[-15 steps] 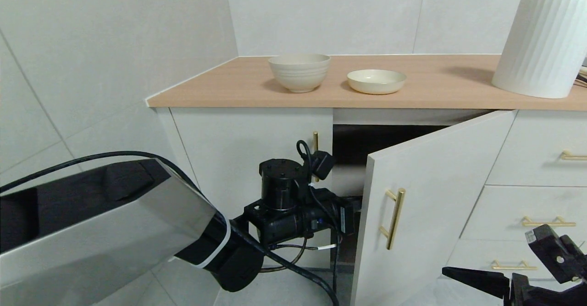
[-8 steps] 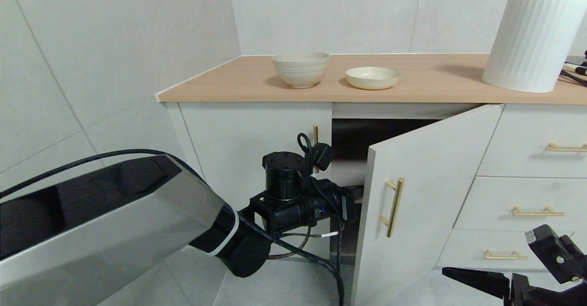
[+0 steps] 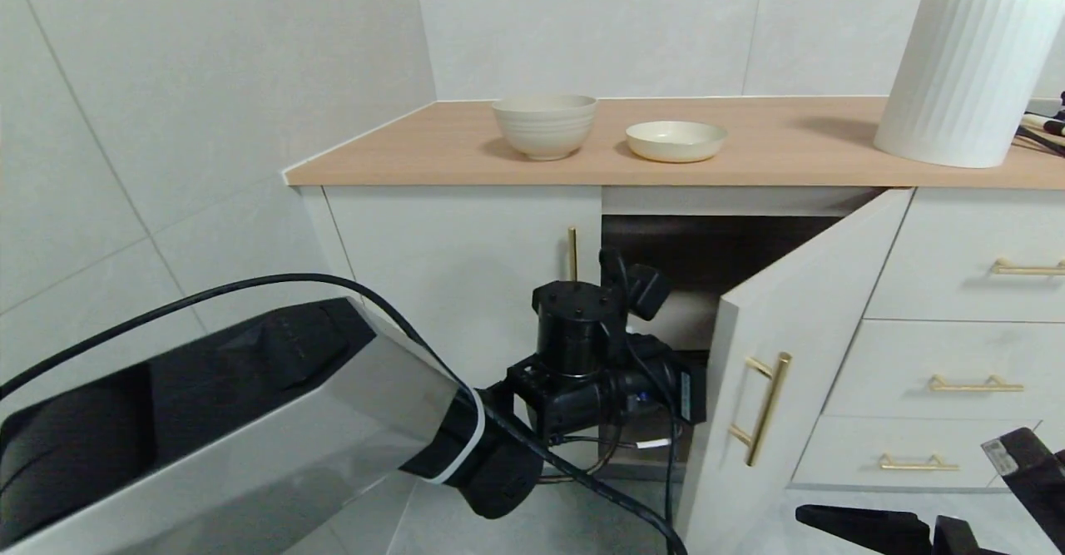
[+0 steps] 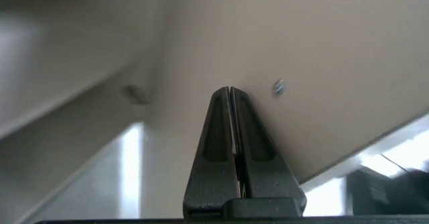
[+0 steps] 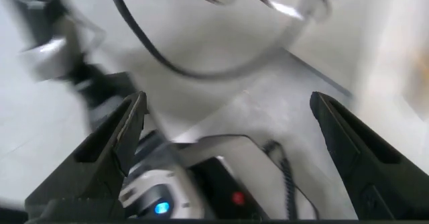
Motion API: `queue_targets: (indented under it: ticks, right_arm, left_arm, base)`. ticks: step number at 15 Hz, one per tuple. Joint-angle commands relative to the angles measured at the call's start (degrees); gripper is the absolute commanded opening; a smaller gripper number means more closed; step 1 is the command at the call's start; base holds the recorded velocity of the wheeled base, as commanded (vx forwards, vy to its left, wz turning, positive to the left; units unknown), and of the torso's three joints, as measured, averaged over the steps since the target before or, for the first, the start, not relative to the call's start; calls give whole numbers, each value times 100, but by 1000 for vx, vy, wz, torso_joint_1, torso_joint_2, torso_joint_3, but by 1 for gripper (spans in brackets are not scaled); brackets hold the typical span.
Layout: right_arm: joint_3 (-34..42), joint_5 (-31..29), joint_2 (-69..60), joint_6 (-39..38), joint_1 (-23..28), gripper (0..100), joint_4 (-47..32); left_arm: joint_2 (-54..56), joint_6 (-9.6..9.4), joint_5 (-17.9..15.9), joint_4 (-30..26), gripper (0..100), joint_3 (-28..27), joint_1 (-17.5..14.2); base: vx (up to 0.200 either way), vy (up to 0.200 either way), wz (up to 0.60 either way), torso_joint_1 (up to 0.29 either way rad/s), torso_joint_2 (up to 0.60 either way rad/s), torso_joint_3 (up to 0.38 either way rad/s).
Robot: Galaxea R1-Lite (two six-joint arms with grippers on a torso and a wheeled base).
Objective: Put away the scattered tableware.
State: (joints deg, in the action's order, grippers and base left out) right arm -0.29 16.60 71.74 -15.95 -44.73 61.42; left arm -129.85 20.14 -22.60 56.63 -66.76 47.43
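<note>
Since the earlier frames the cabinet door (image 3: 799,355) has swung wider, its gold handle (image 3: 765,409) farther right. The left arm (image 3: 250,430) has shifted right with it, its wrist now before the dark opening. From the head, the bowl (image 3: 545,126) and the shallow dish (image 3: 676,141) sit side by side, apart, on the wooden countertop (image 3: 399,151), unmoved, with a ribbed white container (image 3: 969,76) farther right. At the left wrist, the left gripper (image 4: 230,93) has its jaws clenched together on nothing, tips near a pale panel (image 4: 322,43) bearing a small screw (image 4: 279,86). At the right wrist, the right gripper (image 5: 228,100) has its jaws spread wide above the grey floor (image 5: 268,110), a black cable (image 5: 188,63) crossing beyond.
</note>
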Motion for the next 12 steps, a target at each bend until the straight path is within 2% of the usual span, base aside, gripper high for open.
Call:
queue_targets:
  ticks: [1, 2, 3, 4, 7, 9, 10, 12]
  right_arm:
    - [-6, 18, -600, -5, -388, 100, -112]
    - [-32, 45, -916, 21, -458, 100, -288]
    - [-76, 45, -1013, 30, -467, 100, -341]
    - [-103, 45, -1039, 30, -467, 100, -376]
    - [-138, 27, -1004, 30, -458, 100, -402]
    - [-314, -26, -855, 4, -388, 100, -605]
    - [-454, -43, -767, 4, -273, 100, -701]
    - [-1192, -131, -424, 4, 272, 100, -1149]
  left_arm:
    - [356, -115, 1, -134, 0, 49, 697]
    - [654, -493, 10, -143, 0, 462, 996]
    - [786, -616, 54, -117, 0, 681, 996]
    - [900, -616, 221, -90, 0, 875, 943]
    - [997, -616, 661, 332, 0, 1121, 310]
    - [1226, -616, 1065, 358, 0, 1385, -112]
    - [1357, -616, 1170, 358, 0, 1508, -279]
    - [1867, -634, 1302, 332, 0, 1886, -771]
  base:
    - [0, 0, 0, 0, 0, 0]
    - [0, 0, 0, 0, 0, 0]
    - [0, 0, 0, 0, 0, 0]
    - [0, 0, 0, 0, 0, 0]
    - [0, 0, 0, 0, 0, 0]
    - [0, 0, 0, 0, 0, 0]
    - [0, 0, 0, 0, 0, 0]
    - [0, 0, 0, 0, 0, 0]
